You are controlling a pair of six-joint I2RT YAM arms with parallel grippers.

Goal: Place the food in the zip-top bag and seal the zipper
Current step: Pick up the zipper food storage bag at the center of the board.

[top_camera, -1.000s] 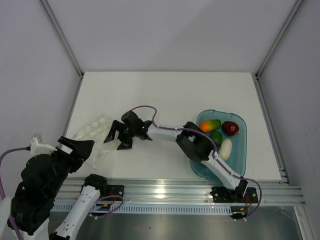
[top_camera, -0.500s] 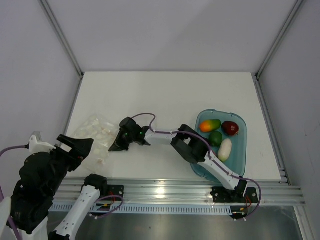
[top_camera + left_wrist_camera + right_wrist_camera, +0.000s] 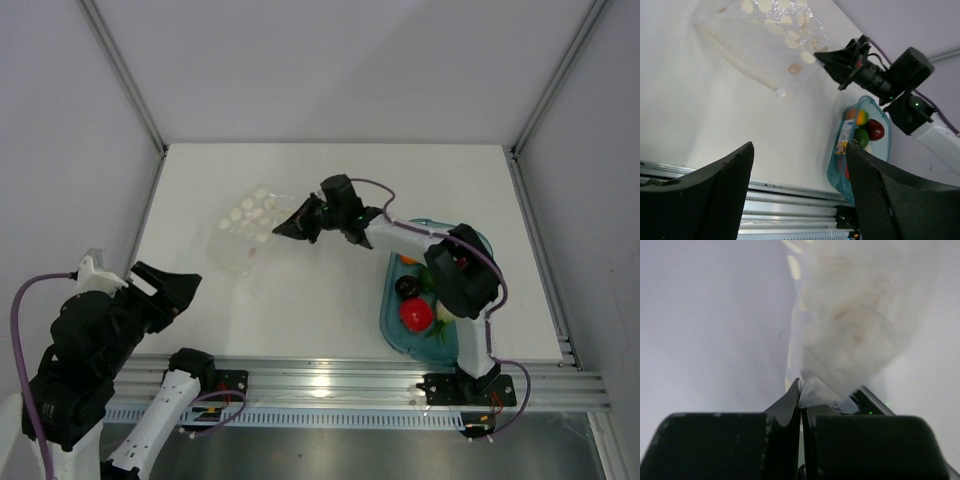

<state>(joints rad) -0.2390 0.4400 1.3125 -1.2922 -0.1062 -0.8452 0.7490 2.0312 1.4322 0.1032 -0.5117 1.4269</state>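
Blurring the zip-top bag (image 3: 855,325) into pale haze just ahead of the right gripper (image 3: 800,390); covering part of the table behind it.

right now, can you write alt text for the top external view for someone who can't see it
The right jaws are shut on an edge of the clear zip-top bag at mid-frame. The food sits in a teal tray to the right, none in the bag. The left jaws stand open at lower left, holding nothing.
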